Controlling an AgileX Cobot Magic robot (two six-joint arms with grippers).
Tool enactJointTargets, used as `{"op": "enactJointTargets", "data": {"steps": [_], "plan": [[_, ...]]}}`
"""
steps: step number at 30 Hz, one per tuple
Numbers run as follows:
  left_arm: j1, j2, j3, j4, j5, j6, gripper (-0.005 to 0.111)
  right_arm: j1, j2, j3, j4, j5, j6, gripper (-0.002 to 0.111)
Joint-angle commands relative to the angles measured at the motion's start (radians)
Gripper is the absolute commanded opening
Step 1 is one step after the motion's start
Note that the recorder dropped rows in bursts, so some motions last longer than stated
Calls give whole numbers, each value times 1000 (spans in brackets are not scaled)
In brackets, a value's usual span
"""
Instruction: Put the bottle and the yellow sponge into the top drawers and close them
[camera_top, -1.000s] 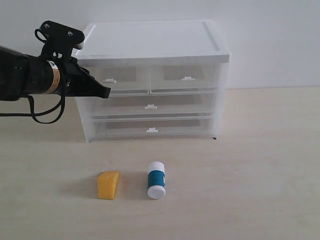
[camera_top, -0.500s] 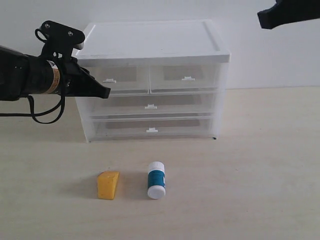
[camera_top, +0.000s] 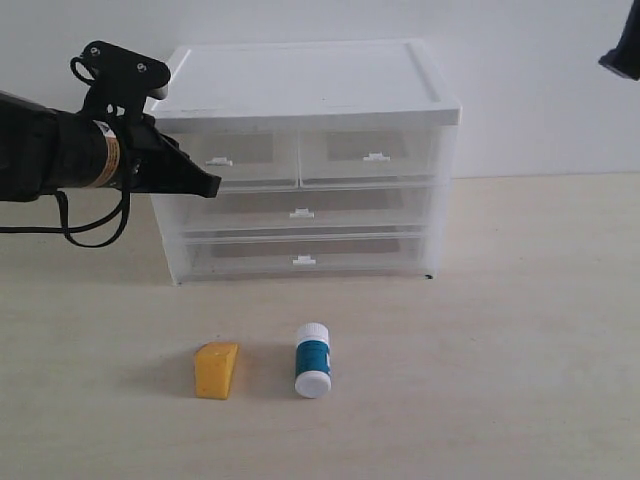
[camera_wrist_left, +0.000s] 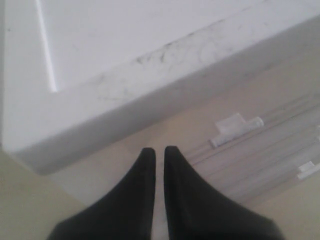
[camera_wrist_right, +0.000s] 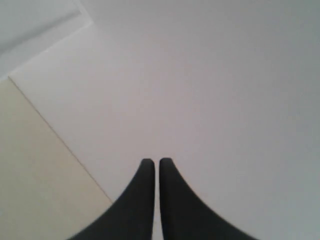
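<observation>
Exterior view: the left pincer hung level with the left top drawer, at the cabinet's front left corner. Its tip was near that drawer's white tab handle. In the left wrist view its fingers were pressed together with only a hairline gap and nothing between them, and the tab lay just ahead. That position suggested it was lined up to hook the handle and pull. Both this drawer and the right top drawer were shut, so neither object could go in yet.

The right pincer showed only partly at the upper right edge, high above the worktop and well apart from the cabinet. Its wrist view showed the fingers closed and empty, and it was moving while the other arm held still.

The bottle appeared to lie on its side in front of the cabinet with its cap toward the near edge. The yellow sponge sat just beside it with a gap between them. Neither was touched by an arm, and both were within easy reach for a later pick.

No writing could be read on the bottle's teal-blue label. A tan band on the left arm carried marks too small to make out.
</observation>
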Motion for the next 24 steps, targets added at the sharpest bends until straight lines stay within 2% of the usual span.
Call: {"op": "enactJointTargets", "data": {"steps": [1, 5, 7, 8, 11, 13, 19, 24], "plan": [[1, -3, -8, -1, 11, 2, 4, 117, 1, -6, -33, -80, 257, 0], [1, -3, -8, -1, 11, 2, 4, 136, 1, -6, 19, -265, 635, 0], [1, -3, -8, -1, 11, 2, 4, 136, 6, -4, 18, -341, 682, 0], [1, -3, -8, -1, 11, 2, 4, 142, 11, 1, 9, -354, 635, 0], [1, -3, -8, -1, 9, 2, 4, 219, 36, 15, -4, -175, 332, 0], [1, -3, -8, -1, 9, 2, 4, 266, 77, 15, -39, -31, 223, 0], [1, -3, -8, -1, 9, 2, 4, 392, 211, 15, -305, 230, 186, 0], [1, -3, -8, -1, 9, 2, 4, 521, 320, 16, -579, 411, 326, 0]]}}
